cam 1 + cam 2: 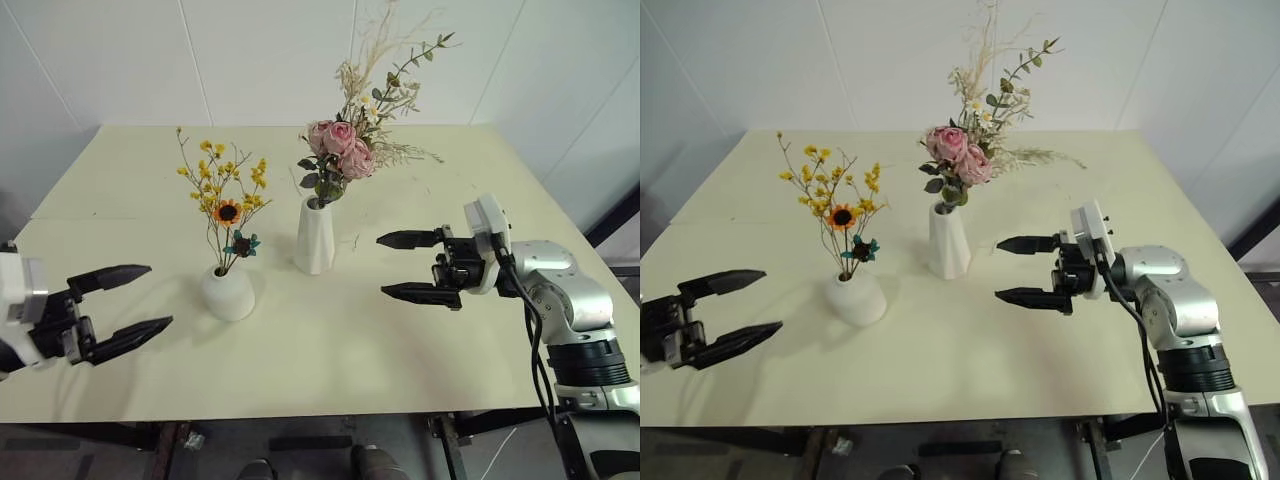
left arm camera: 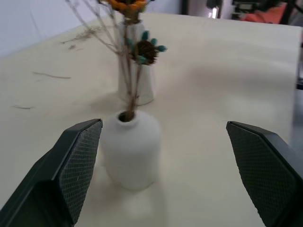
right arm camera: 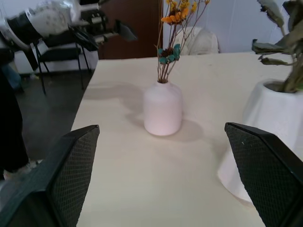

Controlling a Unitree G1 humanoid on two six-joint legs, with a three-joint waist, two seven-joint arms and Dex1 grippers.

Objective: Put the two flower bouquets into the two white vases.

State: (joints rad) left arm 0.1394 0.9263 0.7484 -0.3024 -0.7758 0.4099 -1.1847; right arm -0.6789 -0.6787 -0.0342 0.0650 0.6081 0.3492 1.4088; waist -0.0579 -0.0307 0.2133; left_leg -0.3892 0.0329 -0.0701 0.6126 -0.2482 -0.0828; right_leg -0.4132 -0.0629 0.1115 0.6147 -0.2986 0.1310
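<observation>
White vases stand near each other mid-table (image 1: 120, 190), both upright: the squat vase (image 1: 228, 292) holds the yellow bouquet (image 1: 222, 195), the tall vase (image 1: 314, 236) the roses (image 1: 338, 150). Left gripper (image 1: 135, 302) and right gripper (image 1: 408, 266) hover apart from them, fingers spread, empty.

You can see the short round white vase (image 1: 228, 293) standing up straight on the table (image 1: 450, 170). It holds the thin bunch of yellow flowers (image 1: 226, 197), with one tiny sunflower, a small blue-green bit low down and brown stems in its little mouth. At about two o'clock from it, close by but not touching, stands the tall slim white vase (image 1: 314, 237). It holds the pink roses (image 1: 340, 150), with green leaves and pale dry grass reaching up high.
</observation>
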